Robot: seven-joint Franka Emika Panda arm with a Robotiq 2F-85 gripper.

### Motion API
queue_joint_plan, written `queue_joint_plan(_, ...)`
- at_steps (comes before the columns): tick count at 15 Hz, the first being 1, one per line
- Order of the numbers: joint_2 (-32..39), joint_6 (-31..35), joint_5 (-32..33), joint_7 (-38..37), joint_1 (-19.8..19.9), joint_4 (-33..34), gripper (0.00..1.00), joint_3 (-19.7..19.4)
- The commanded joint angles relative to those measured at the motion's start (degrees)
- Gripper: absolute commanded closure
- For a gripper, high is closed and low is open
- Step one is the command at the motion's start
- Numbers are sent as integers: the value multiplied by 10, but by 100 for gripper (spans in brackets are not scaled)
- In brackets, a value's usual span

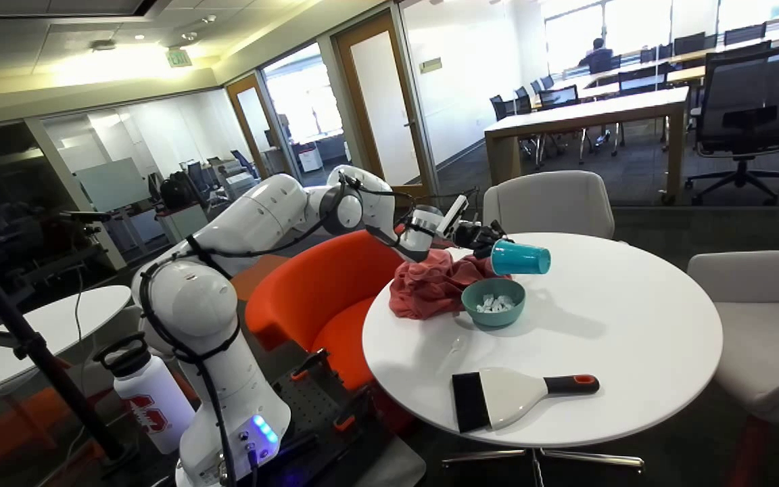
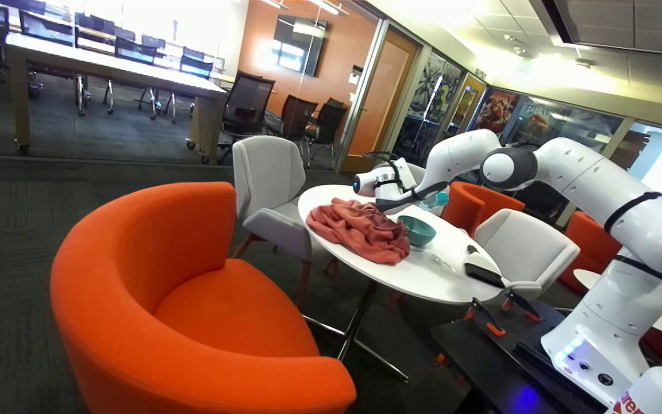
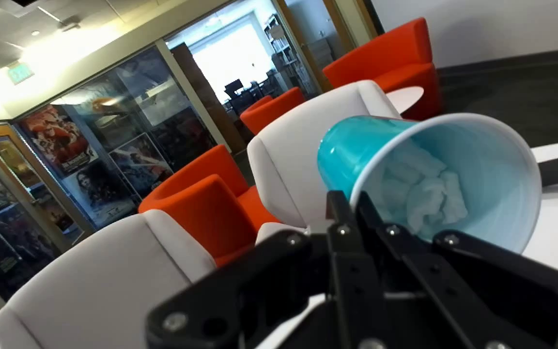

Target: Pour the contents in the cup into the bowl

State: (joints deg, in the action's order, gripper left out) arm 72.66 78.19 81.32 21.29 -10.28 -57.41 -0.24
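Claw (image 3: 351, 198) nearly closed, gripping the rim of a sideways blue cup (image 3: 356, 145), white pieces (image 3: 429, 201) inside

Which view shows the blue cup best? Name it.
The wrist view: it looks into the blue cup, showing white pieces inside. Both exterior views show it smaller, tipped sideways; in an exterior view the arm partly covers it.

Office, glass-fronted meeting room (image 1: 464, 88), long table (image 1: 585, 111), wheeled mesh chairs (image 1: 753, 95)
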Motion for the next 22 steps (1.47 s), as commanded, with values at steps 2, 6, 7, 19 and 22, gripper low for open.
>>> queue_joint_plan(2,-122,68,-29,-116,36,-124,99,36)
queue_joint_plan(6,-198,156,-67,-209,59,-203,99,28)
queue_joint_plan(7,-217,180,-73,-233,66,-225,99,27)
queue_joint_plan(19,-409,543,-98,-483,166,-452,99,-9)
queue_joint_plan(22,-439,636,-114,-531,182,-489,99,-27)
